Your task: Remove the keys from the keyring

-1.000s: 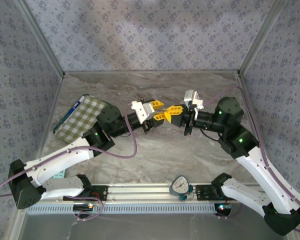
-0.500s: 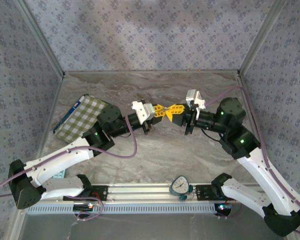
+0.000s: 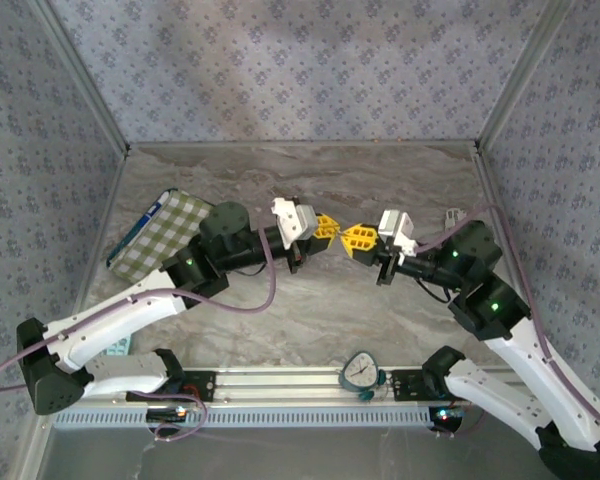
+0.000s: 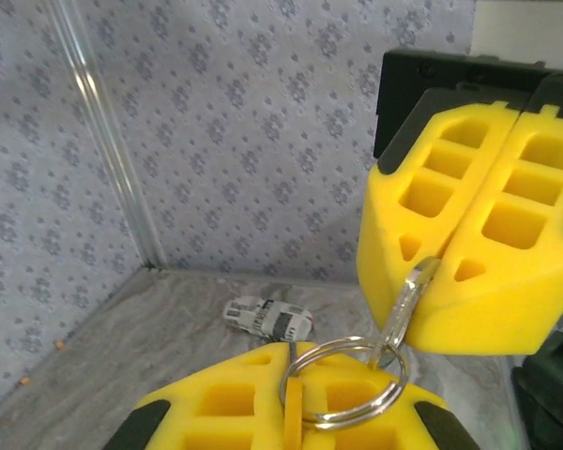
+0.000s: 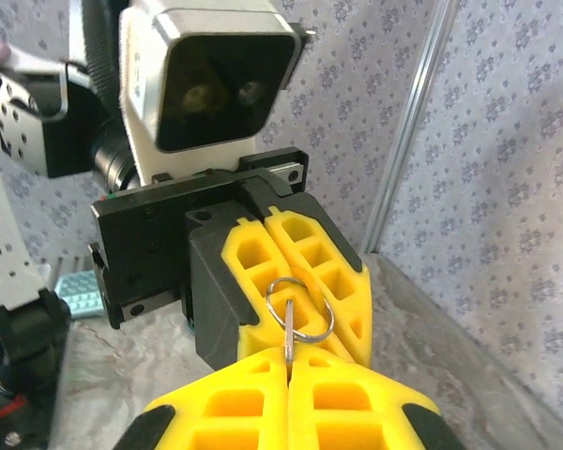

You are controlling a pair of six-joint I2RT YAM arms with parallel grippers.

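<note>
The silver keyring [image 4: 345, 382] hangs between my two grippers above the middle of the table. My left gripper [image 4: 294, 352] is shut on the ring's near side, and a thin orange piece [image 4: 294, 414] sits in the slit between its yellow fingers. A silvery key [image 5: 288, 330] runs from the keyring [image 5: 300, 307] into my right gripper [image 5: 289, 356], which is shut on its shaft. The key's far end is hidden inside those fingers. From above, the left gripper [image 3: 326, 227] and right gripper [image 3: 357, 240] meet tip to tip.
A checked green-and-white pad [image 3: 163, 237] lies at the left. A small white-and-black object [image 3: 453, 214] rests on the table near the right wall. A round timer [image 3: 361, 371] stands at the front rail. Patterned walls close the table on three sides.
My left gripper has gone from open to shut on the keyring. Both grippers have shifted to the right, and the right one has drawn back a little.
</note>
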